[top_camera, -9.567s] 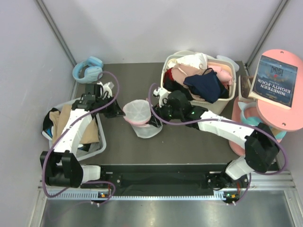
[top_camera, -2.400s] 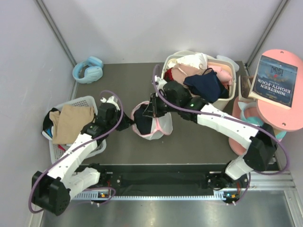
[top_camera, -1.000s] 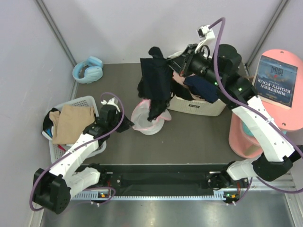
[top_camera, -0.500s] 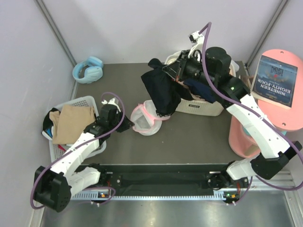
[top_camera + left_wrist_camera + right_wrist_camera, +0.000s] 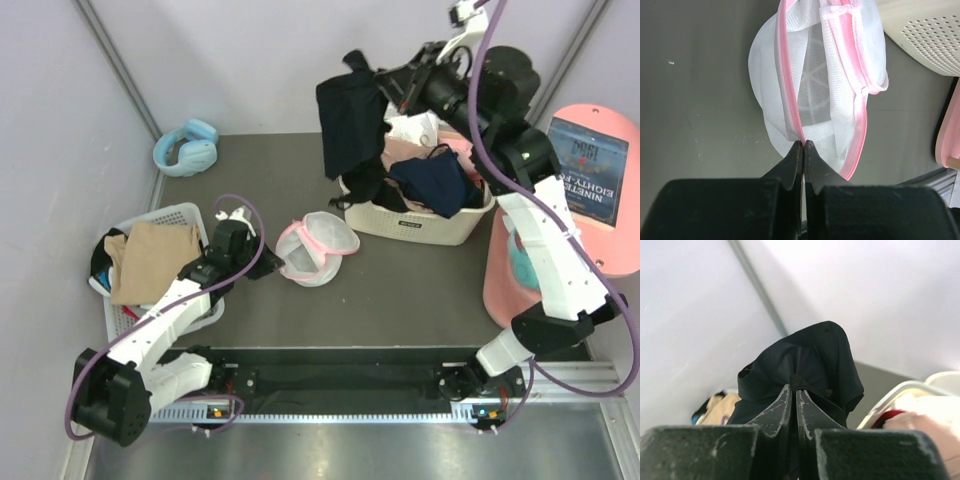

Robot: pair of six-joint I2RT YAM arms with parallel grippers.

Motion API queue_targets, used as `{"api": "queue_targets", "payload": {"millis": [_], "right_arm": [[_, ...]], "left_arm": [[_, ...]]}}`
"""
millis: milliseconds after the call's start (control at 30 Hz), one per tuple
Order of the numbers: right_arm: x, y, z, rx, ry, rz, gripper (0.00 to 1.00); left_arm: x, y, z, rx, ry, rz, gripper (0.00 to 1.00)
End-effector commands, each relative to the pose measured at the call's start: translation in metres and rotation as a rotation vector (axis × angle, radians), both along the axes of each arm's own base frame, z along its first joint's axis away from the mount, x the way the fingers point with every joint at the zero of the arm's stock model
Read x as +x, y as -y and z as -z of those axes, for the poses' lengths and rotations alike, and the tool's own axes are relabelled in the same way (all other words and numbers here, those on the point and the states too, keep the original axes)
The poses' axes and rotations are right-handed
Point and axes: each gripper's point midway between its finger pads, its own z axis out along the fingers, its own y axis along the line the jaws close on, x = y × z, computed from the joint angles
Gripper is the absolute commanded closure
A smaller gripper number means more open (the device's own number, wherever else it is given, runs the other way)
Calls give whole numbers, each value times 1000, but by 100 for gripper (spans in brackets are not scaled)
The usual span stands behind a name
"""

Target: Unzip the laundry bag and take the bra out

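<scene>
From above, the black soft-fabric bra [image 5: 350, 125] hangs from the raised right gripper [image 5: 383, 88], and the small white mesh laundry bag with pink zipper trim [image 5: 318, 248] lies open on the table [image 5: 420, 290]. The left wrist view shows the left gripper [image 5: 803, 145] clenched on its pink rim, the pouch empty. The right wrist view shows the jaws pinching black cloth, so unzipping and removal both look done.
</scene>
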Motion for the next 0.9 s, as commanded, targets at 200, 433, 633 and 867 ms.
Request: {"api": "queue_targets", "payload": {"millis": [200,433,633,867], "right_arm": [[57,90,-13,-77,102,285,100],[114,120,103,-256,-85,411,100],[129,123,180,-328,-233,440,100],[143,108,236,-432,-338,439,100]], "left_arm": [[13,8,-23,-28,69,14,100],[11,7,-22,-25,64,18,100],[7,5,-19,-19,54,18,100],[4,4,-18,-15,50,18,100]]}}
